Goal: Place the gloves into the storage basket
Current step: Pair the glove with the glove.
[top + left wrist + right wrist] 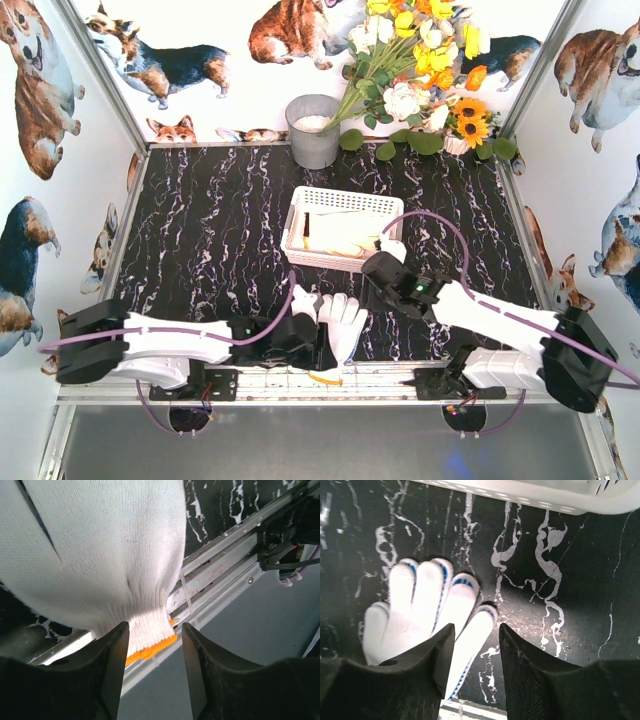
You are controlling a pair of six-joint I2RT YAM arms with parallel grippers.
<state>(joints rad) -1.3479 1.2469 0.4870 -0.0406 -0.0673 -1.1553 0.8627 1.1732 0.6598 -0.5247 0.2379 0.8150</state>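
The basket (pixel 340 193) holds what look like gloves (pixel 345 238). The bucket (pixel 313 140) holds something white. The left gripper (pixel 155 632) and right gripper (pixel 476 632) both have jaws apart.

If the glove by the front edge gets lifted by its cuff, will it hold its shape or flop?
Probably floppy: the glove is soft knit and puckers above its cuff. Likely light for its size, being thin fabric lying flat on the table. The coarse knit texture suggests it won't slip easily.

No legible text, labels, brands, numbers or signs on any surface in three views.
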